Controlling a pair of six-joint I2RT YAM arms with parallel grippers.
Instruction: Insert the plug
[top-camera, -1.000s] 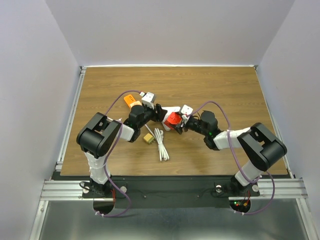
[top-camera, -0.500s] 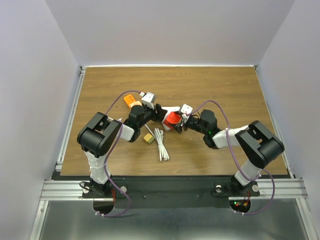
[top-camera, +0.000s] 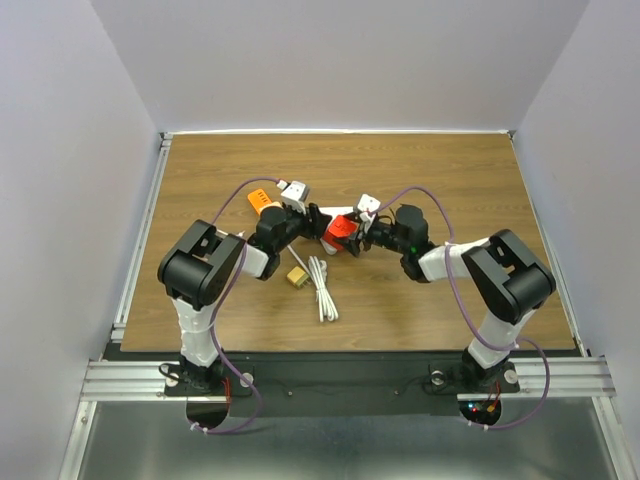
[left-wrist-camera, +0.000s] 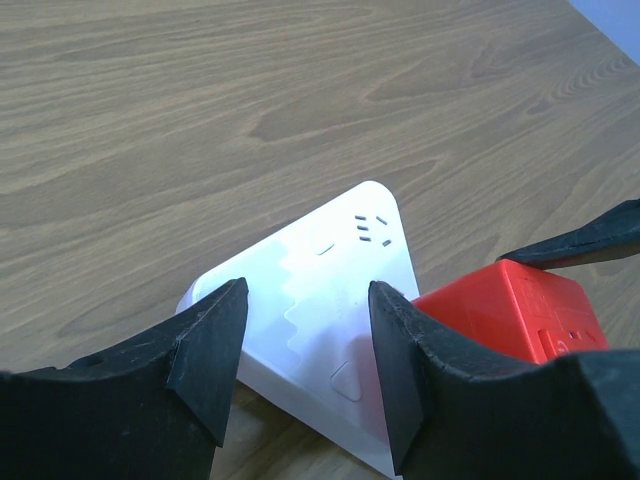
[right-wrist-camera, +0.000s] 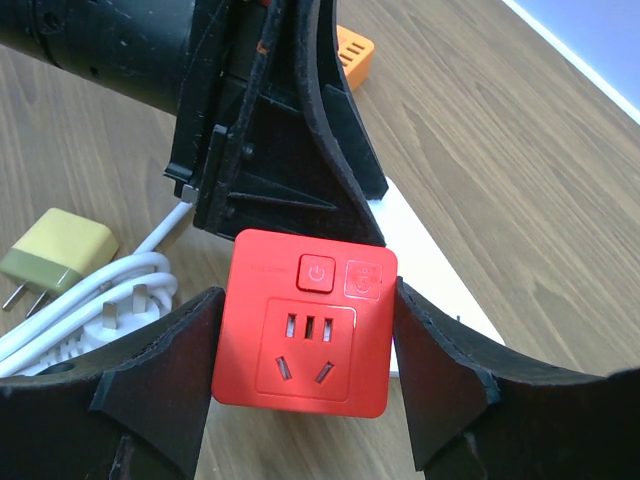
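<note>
A red cube plug (right-wrist-camera: 305, 330) with a power button and socket holes on its face sits between the fingers of my right gripper (right-wrist-camera: 306, 312), which is shut on it. It is held just over a flat white power strip (left-wrist-camera: 335, 250) lying on the wood table. My left gripper (left-wrist-camera: 308, 300) is open, with its fingertips over the near end of the strip; I cannot tell whether they touch it. The red plug (left-wrist-camera: 510, 310) is at its right. From above, both grippers meet at mid-table: left (top-camera: 316, 222), right (top-camera: 350, 235), red plug (top-camera: 340, 230).
A yellow plug adapter (top-camera: 297, 277) and a coiled white cable (top-camera: 322, 288) lie just in front of the grippers. An orange block (top-camera: 262, 200) lies behind the left gripper. The yellow adapter (right-wrist-camera: 58, 250) and cable (right-wrist-camera: 110, 290) also show in the right wrist view.
My right gripper has carried the red plug left and farther from the bases, over the white strip. My left gripper has shifted slightly the same way.
</note>
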